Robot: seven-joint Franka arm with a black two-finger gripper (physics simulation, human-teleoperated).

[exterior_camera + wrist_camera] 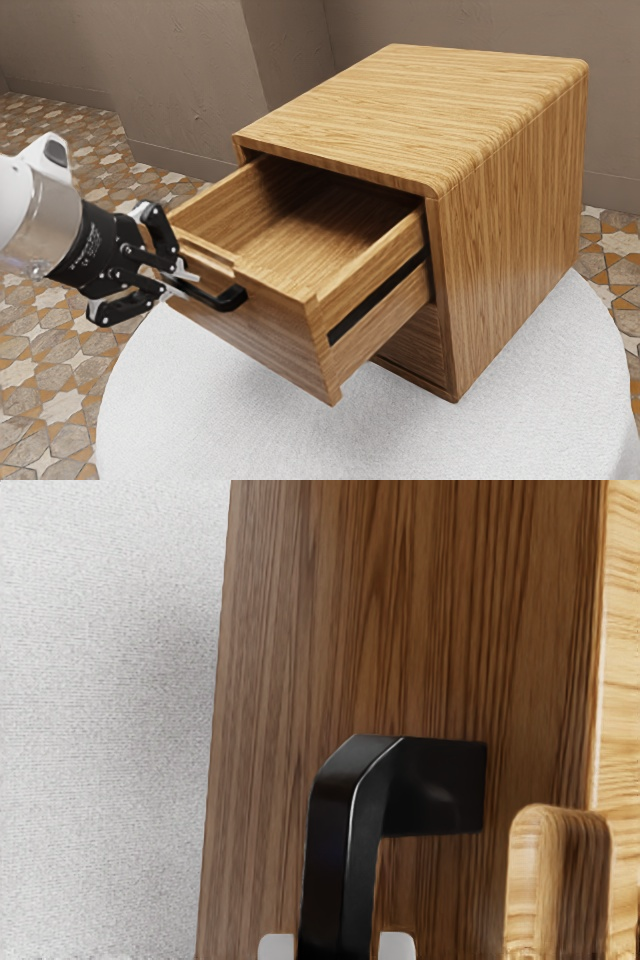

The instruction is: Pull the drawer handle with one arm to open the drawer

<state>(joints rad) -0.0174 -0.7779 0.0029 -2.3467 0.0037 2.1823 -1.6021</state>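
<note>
Plainly, the gripper (pixel 177 281) pinching the handle (pixel 226 297) could slip off if it pulls askew from the drawer (pixel 255 322).

Honey-brown wood with fine striped grain on cabinet (pixel 500 200) and drawer (pixel 285 310); solid black on handle (pixel 220 298) and gripper (pixel 175 280). Finely speckled white on counter (pixel 500 430). Brown and cream star-patterned tiles on floor (pixel 40 370).

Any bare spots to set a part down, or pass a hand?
Free: the cabinet top; the bare floor of the open drawer, inside its walls; the white table in front, under and past the drawer. Crowded: the drawer front, where the tool clamps the handle.
</note>
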